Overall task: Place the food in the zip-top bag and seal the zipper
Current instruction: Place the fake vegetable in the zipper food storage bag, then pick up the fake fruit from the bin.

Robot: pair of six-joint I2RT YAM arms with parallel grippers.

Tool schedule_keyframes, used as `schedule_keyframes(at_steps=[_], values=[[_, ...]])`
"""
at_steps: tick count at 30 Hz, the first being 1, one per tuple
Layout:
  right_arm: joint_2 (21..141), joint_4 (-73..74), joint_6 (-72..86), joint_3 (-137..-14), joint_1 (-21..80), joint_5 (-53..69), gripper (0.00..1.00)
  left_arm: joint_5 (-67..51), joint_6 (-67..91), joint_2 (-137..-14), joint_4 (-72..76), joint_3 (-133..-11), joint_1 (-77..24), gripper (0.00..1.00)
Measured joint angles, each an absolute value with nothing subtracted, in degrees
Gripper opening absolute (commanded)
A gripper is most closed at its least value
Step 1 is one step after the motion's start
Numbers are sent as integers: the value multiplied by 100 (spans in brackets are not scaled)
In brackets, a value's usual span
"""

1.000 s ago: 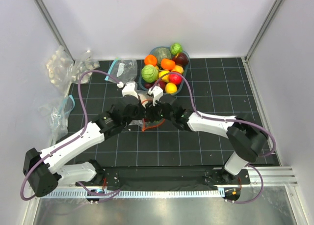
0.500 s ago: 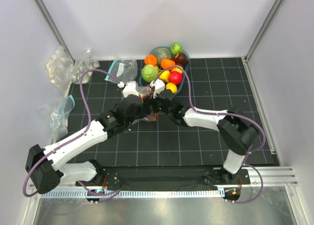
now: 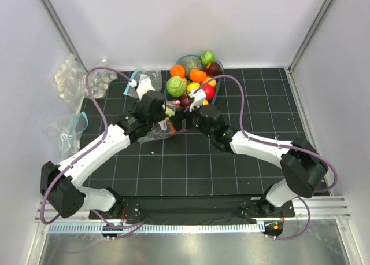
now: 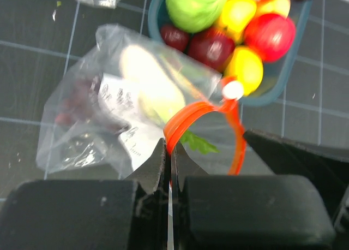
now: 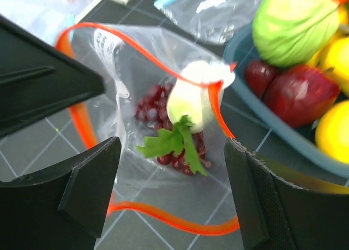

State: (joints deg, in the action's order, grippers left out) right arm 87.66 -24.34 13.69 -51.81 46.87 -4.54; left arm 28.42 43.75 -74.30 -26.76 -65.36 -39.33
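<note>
The zip-top bag [image 3: 154, 131] lies just left of the food bowl, its mouth held open. My left gripper [image 4: 170, 149] is shut on the orange-red zipper [image 4: 188, 114] at the near side of the mouth. Inside the bag [image 5: 109, 59] lie a white oblong vegetable [image 5: 193, 100] with green leaves and purple grapes [image 5: 155, 105]. My right gripper [image 5: 172, 173] stands open just over the bag's mouth, with nothing between its fingers. More food, among it a green cabbage [image 3: 176, 87], a red apple [image 4: 270, 36] and a lemon [image 4: 245, 70], sits in the bowl.
The teal bowl [image 3: 184, 59] of fruit stands at the back centre, right beside both grippers. Clear bags with teal strips lie at the back left [image 3: 145, 78] and at the left wall [image 3: 69, 132]. Crumpled clear plastic [image 3: 72, 77] sits in the far left corner.
Both grippers have moved away from the near edge toward the bowl, and the bag went along with the left one. The right jaws have opened wider.
</note>
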Motion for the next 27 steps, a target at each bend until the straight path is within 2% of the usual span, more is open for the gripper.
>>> schedule_keyframes(at_steps=[5, 9, 13, 17, 22, 27], values=[[8621, -2078, 1396, -5688, 4541, -491, 82, 3194, 4501, -7922, -3081, -7456, -3874, 0], [8663, -2121, 1890, -6230, 3872, -132, 89, 3603, 4565, -8156, -3599, -8189, -3691, 0], [9074, -2088, 2239, -7177, 3345, -89, 95, 3999, 4504, -8178, -3903, -8680, -3634, 0], [9666, -1962, 2279, -8073, 3299, -67, 96, 4436, 4278, -8178, -4182, -9089, -3636, 0], [10648, -1487, 2235, -9050, 3304, 14, 99, 4950, 4016, -8075, -4320, -8962, -3634, 2], [11605, -1039, 2128, -9439, 3293, -145, 100, 4829, 3857, -7909, -4095, -8152, -3566, 2]])
